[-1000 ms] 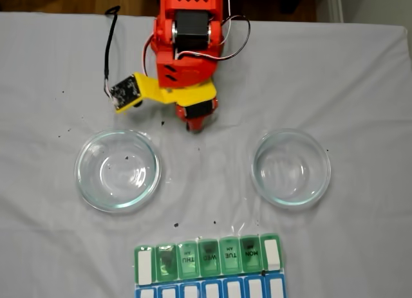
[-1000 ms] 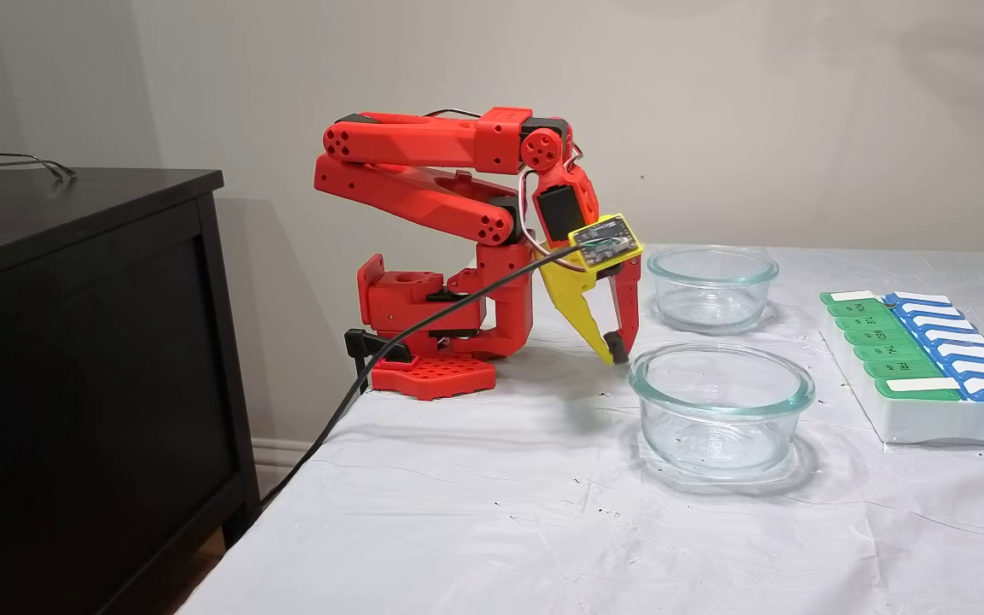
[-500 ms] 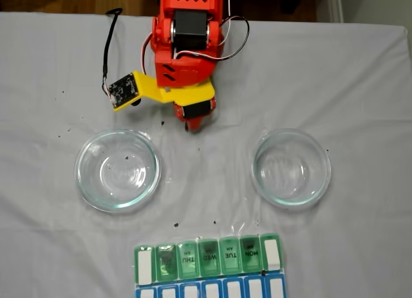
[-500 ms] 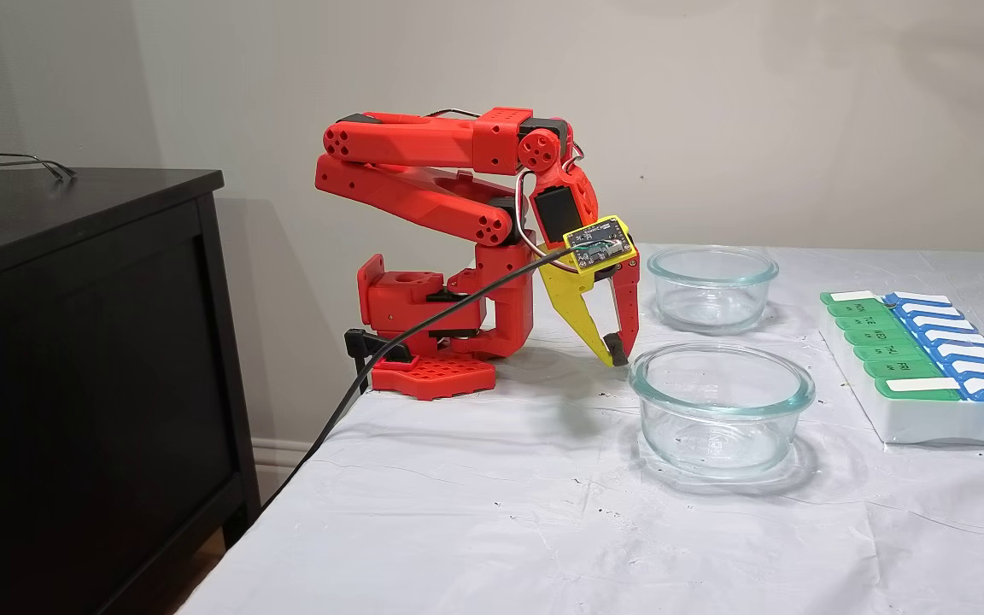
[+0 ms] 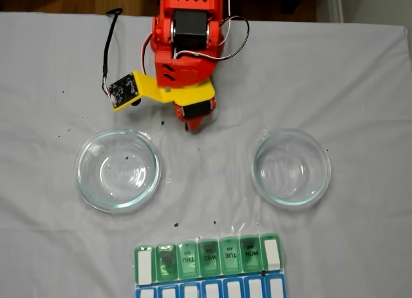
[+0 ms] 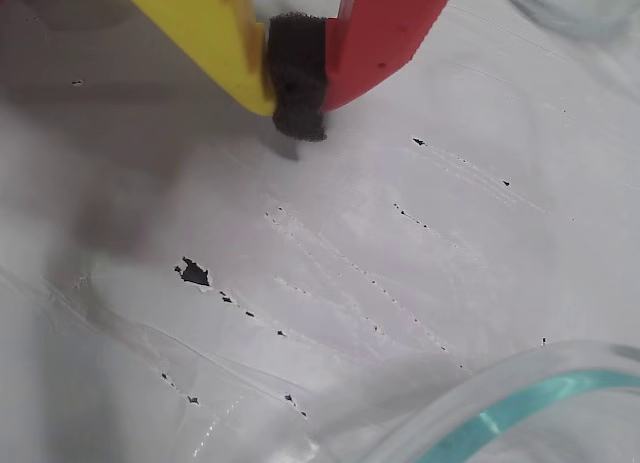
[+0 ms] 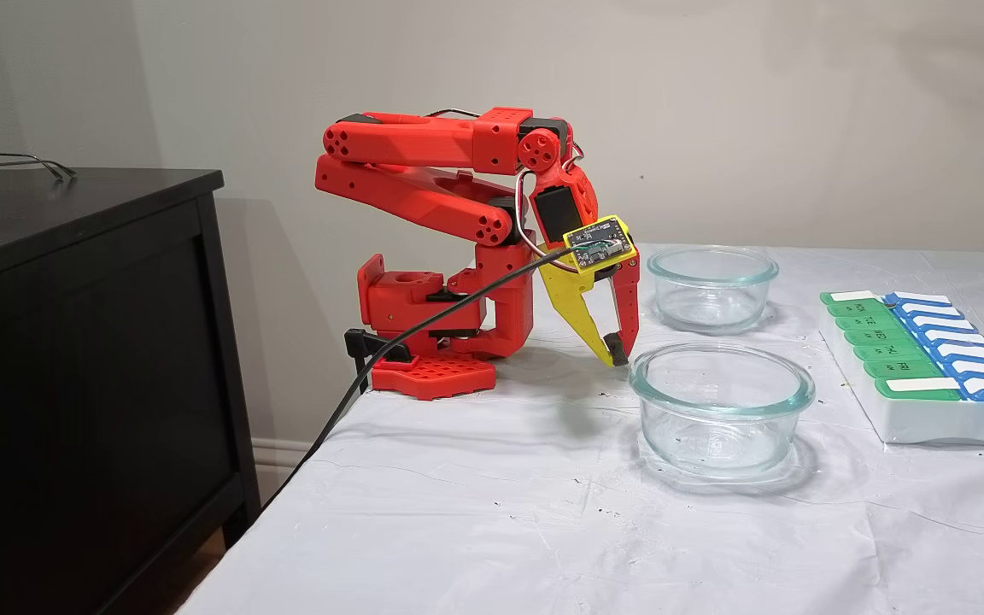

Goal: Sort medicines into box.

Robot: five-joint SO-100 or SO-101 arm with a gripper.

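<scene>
The box (image 5: 209, 258) is a flat pill organizer with green lids over a blue-lidded row, lying at the table's near edge in a fixed view and at the far right (image 7: 928, 376) in the other. The medicines are out of view. My red and yellow gripper (image 5: 192, 125) hangs tip-down close to the arm's base, just above the cloth (image 7: 616, 356). In the wrist view its fingers are shut (image 6: 297, 95) with only a black foam pad (image 6: 298, 78) pressed between them.
Two empty glass bowls stand between gripper and box, a left one (image 5: 118, 170) and a right one (image 5: 291, 168); the nearer bowl (image 7: 721, 410) sits just beside the gripper tip. A black cabinet (image 7: 73, 359) stands off the table's left. A black cable (image 7: 424, 320) runs off the edge.
Over the first half second the wrist tilted slightly. Since then nothing has moved.
</scene>
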